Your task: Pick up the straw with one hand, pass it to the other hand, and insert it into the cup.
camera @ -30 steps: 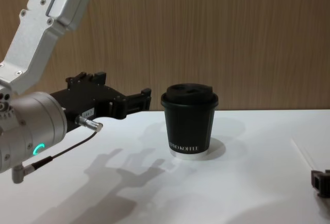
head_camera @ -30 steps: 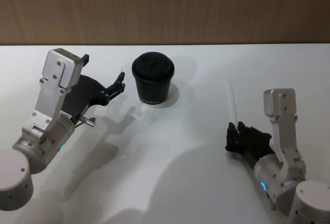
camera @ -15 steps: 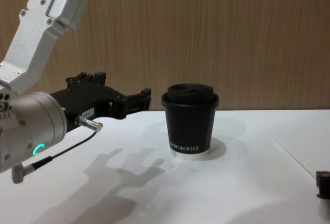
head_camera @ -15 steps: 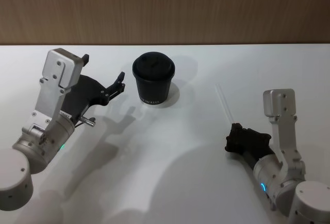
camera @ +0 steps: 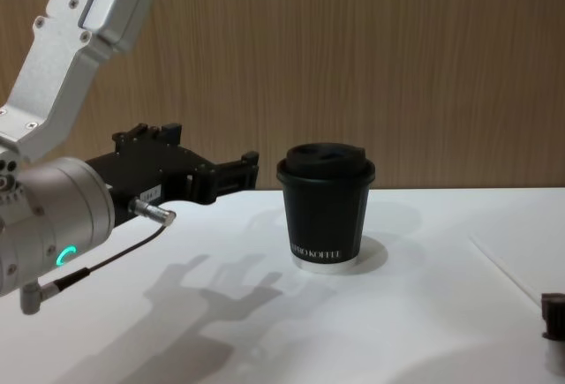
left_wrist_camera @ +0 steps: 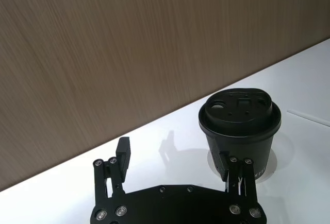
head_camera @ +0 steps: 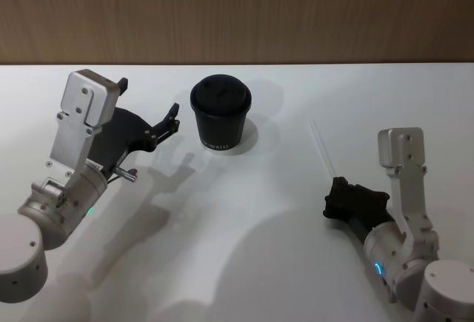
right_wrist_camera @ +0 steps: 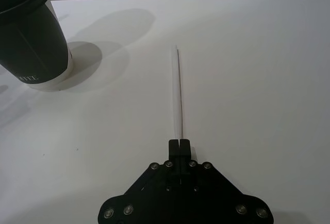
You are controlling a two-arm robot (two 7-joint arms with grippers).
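Note:
The black cup with its domed lid stands upright at the table's centre back. The thin white straw lies low over the table to the cup's right, its far end angled toward the cup. My right gripper is shut on the straw's near end. The right wrist view shows its fingers pressed together on the straw. My left gripper hovers open just left of the cup, with nothing between its fingers. In the left wrist view, one of those fingers is close to the cup.
The white table runs back to a brown wooden wall. A black cable with a metal plug hangs from my left wrist above the table. In the chest view my right gripper sits at the right edge.
My right gripper closed on the straw, swinging the straw's far end left toward the cup. The left arm and the cup have stayed still.

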